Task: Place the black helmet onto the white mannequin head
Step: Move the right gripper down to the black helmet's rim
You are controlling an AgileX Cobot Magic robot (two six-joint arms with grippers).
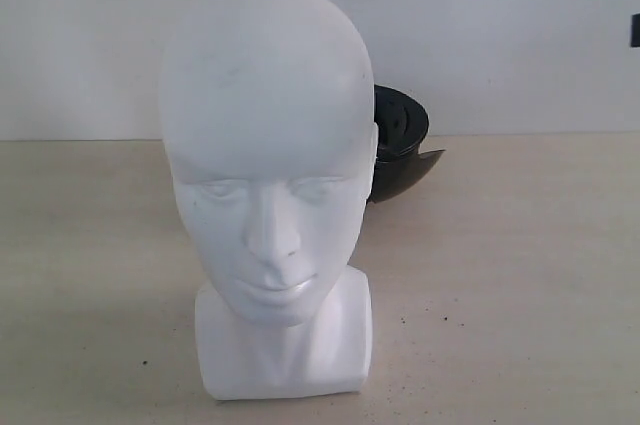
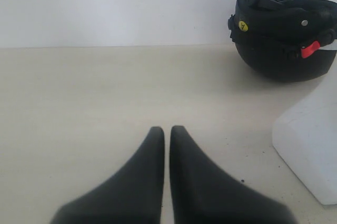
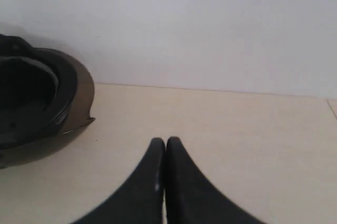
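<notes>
The smooth glossy white mannequin head [image 1: 265, 145] stands upright on its squarish base, mid-way across the pale beige worktop [image 1: 520, 295], face toward the exterior camera. The rounded matte black helmet with smoky tinted visor [image 1: 400, 140] lies on the worktop at about two o'clock from the head, partly hidden behind it, padded opening tipped upward. The left claw [image 2: 164, 129] has its dark fingers drawn together, gripping nothing. The right claw [image 3: 166, 140] is likewise pressed together and empty.
</notes>
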